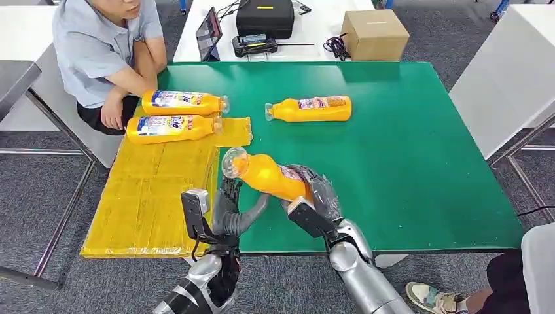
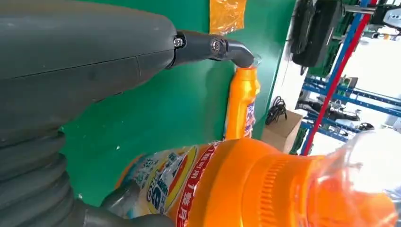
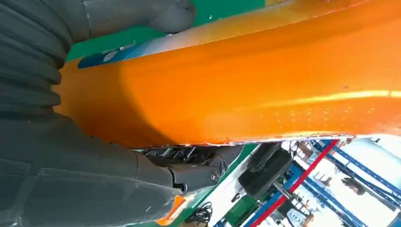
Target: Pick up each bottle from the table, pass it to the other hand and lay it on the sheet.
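I am at the handover. My right hand (image 1: 313, 196) is wrapped round the body of a bottle (image 1: 268, 175) and holds it tilted above the bench (image 1: 419, 157), cap end aimed across at my left hand (image 1: 230, 209). My left hand sits just beside the neck, fingers apart and reaching up under it; as far as I can tell it holds nothing yet and has no firm contact.

Next, I judge, the left fingers must close round the neck or shoulder of the bottle before my right lets go, and then I swing it out to the sheet (image 1: 157, 203) beyond my left hand. Two bottles (image 1: 173, 115) already lie at the sheet's far end, so the near part is where this one belongs. A fourth bottle (image 1: 309, 108) waits on the bench, well ahead of my right hand.

The head view gives the whole layout, plus a person (image 1: 105, 52) seated at the far corner by the sheet. My left wrist view shows the clear cap (image 2: 364, 179) up close at the lower right. My right wrist view shows my grip pressed on the bottle's flank.
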### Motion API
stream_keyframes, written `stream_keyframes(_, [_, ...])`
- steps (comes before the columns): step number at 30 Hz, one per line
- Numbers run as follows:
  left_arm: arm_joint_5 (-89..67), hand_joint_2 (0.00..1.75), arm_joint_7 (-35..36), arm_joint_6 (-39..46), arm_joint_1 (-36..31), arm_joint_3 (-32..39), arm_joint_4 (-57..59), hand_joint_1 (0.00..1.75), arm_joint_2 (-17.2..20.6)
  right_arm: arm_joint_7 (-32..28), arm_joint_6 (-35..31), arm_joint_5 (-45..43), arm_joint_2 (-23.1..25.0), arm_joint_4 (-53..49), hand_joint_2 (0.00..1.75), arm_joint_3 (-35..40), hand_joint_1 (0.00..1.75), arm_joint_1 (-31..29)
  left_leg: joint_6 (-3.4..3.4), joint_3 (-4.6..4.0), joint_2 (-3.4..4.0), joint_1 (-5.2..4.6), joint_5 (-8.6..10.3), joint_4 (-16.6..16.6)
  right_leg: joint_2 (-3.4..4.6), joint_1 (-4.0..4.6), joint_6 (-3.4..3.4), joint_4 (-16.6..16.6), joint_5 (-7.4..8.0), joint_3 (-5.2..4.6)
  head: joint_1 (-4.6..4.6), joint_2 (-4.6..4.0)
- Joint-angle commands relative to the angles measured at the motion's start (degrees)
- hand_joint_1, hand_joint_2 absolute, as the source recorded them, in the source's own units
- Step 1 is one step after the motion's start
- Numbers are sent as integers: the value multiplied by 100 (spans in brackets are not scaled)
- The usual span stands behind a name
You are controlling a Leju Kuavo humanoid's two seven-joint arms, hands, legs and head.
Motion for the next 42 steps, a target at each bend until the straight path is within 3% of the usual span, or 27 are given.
stream_keyframes(1, [-12, 175, 116, -208, -258, -65, 361, 0, 9, 77, 71, -12, -15, 364, 175, 360, 175, -372, -15, 20, 16, 12, -13, 6, 12, 13, -18, 1, -6, 18, 0, 0])
stream_keyframes(8, [-218, 175, 358, -501, -232, -527, 467, 0, 40, 52, 13, -100, -16, 569, 175, 335, 175, -491, -8, 14, 9, 4, -5, -2, 6, 5, -9, -4, -2, 12, 0, 0])
stream_keyframes(21, [-366, 175, 347, -503, -259, -673, 629, 0, 26, 36, 38, -139, 37, 624, 175, 324, 175, -515, -11, 16, 11, 7, -7, -1, 7, 8, -13, -4, -3, 14, 0, 0])
stream_keyframes(42, [-118, 175, 11, 58, -498, 90, 661, 0, -194, 25, 81, -85, 240, 801, 175, 716, 175, -502, -16, 20, 15, 15, -15, 10, 10, 16, -19, 3, -9, 20, 0, 0])
